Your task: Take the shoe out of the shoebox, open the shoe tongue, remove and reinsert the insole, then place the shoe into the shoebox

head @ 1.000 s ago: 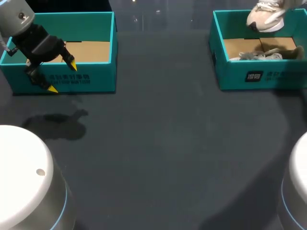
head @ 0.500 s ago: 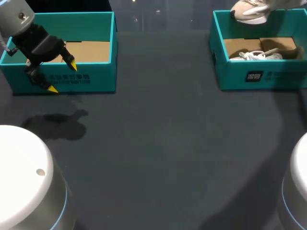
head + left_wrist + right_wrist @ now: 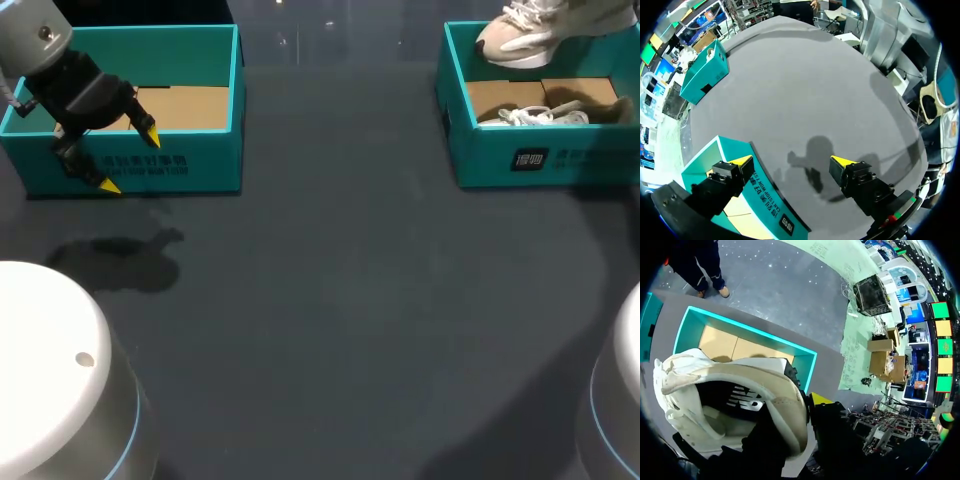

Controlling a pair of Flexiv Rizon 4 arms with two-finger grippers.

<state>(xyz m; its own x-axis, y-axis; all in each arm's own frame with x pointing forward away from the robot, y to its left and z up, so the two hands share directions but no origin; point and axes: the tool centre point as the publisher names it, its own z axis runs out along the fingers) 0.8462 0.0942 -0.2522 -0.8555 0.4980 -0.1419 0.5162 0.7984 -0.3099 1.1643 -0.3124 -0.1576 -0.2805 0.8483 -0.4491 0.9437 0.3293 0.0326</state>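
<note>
Beige shoe above right shoebox, left arm, jaws apart, at left shoebox

My left arm comes in at the far left with the wrist tipped down. My left gripper hangs there, fingers spread wide, nothing between the yellow tips. My right gripper is up at the far right, clamped on the shoe at its heel collar. Only one yellow tip shows, the other's hidden.

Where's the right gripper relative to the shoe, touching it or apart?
Touching. In the right wrist view the right gripper clamps the shoe at its heel collar, a yellow fingertip pressed against its outside; the head view shows it held aloft.
</note>
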